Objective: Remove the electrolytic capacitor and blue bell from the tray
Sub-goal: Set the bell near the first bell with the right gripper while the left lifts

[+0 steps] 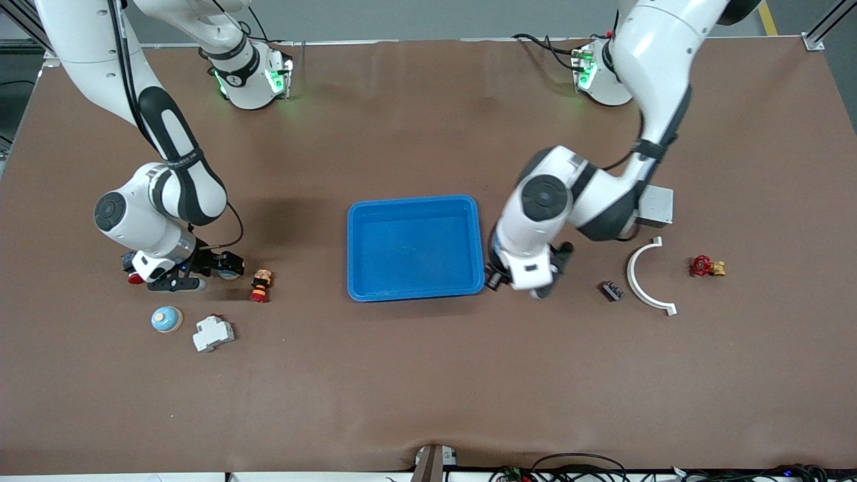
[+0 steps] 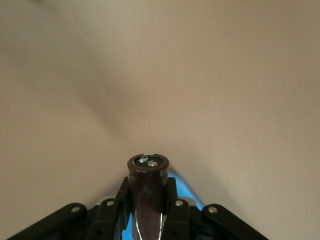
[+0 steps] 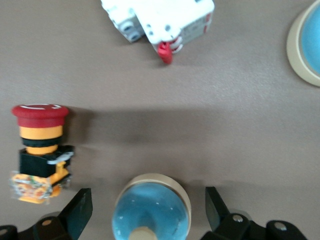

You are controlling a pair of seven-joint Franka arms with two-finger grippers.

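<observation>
The tray (image 1: 415,248) sits mid-counter and looks bare inside, so both task items are already out of it.

Left pincer (image 2: 148,210) hangs just off the tray's edge toward the left arm's end of the counter (image 1: 428,388). It's clamped on the capacitor (image 2: 148,192), a dark brown cylinder held upright w/ its two metal terminals facing up. A sliver of blue tray shows under it in the left wrist view, so it's barely cleared the rim. Upright grip probably so it can be stood on the counter w/o rolling. My read: set-down hasn't happened yet for this one.

Right pincer (image 3: 149,212) is low over the counter toward the right arm's end, fingers spread wide either side of a blue bell (image 3: 151,210) that rests dome-up between them, not gripped. Looks like a release: bell is standing on its own.

Nearby, approx. clustered: red push button (image 3: 40,150) lying on its side just beside the bell, white breaker (image 3: 160,20), and a second blue bell (image 1: 167,319), both nearer the front camera. Drop spot is tight, so lifting straight up seems the safe exit.
</observation>
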